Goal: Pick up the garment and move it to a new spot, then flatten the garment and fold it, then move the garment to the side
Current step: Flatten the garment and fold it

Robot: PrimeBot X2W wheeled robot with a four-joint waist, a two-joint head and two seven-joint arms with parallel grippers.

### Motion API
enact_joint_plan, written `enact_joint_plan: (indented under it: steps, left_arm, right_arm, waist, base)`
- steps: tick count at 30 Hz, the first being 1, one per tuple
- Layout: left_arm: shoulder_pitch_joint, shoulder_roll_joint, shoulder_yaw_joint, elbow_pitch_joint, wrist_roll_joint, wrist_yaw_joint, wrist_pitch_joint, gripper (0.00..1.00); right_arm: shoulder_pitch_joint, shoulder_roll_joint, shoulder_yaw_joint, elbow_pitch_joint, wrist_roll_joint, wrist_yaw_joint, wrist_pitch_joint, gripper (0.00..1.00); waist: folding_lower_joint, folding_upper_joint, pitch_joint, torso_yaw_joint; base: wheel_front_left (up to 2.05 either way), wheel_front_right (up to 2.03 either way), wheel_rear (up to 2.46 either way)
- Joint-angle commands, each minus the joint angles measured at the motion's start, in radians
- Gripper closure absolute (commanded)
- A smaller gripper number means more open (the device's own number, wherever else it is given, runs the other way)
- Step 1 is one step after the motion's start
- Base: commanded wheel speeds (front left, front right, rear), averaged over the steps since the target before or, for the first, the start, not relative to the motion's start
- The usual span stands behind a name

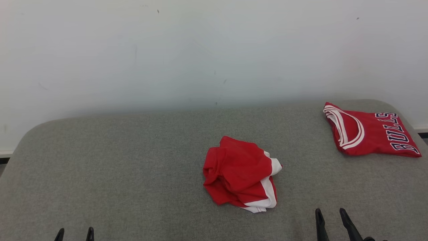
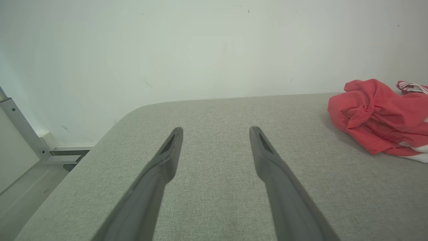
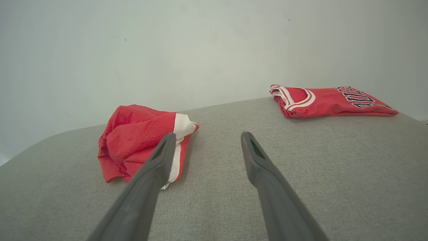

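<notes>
Garment heaped, claws empty

Left claw (image 1: 74, 231) and right claw (image 1: 329, 216) both gape wide, gripping nothing. The red garment (image 1: 239, 174) sits just ahead-left of the right claw, well right of the left. Looks soft, light and floppy: pinch a raised fold. Grey fabric tabletop (image 1: 133, 167), white wall (image 1: 200, 50) beyond, folded jersey (image 1: 369, 134) ahead-right.

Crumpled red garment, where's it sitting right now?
In the head view the crumpled red garment lies centrally on the grey padded surface, left of the folded Bulls jersey and ahead-left of the right claw.
</notes>
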Motion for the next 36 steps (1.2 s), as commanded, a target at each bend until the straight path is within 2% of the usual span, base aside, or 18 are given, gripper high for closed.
enact_joint_plan:
  steps: [1, 36]
  left_arm:
    - [-0.001, 0.001, 0.003, 0.003, -0.001, -0.004, -0.003, 0.0]
    - [-0.007, -0.001, 0.008, 0.007, 0.0, -0.005, -0.003, 0.0]
  right_arm:
    - [0.003, 0.002, 0.0, 0.0, 0.003, -0.002, 0.0, 0.0]
    - [-0.018, 0.002, -0.001, 0.002, -0.007, -0.002, 0.0, 0.0]
  waist:
    - [0.0, -0.0001, 0.001, 0.0]
    - [0.0, -0.0001, 0.007, 0.0]
  base:
    - [0.0, 0.0, 0.0]
    - [0.0, 0.0, 0.0]
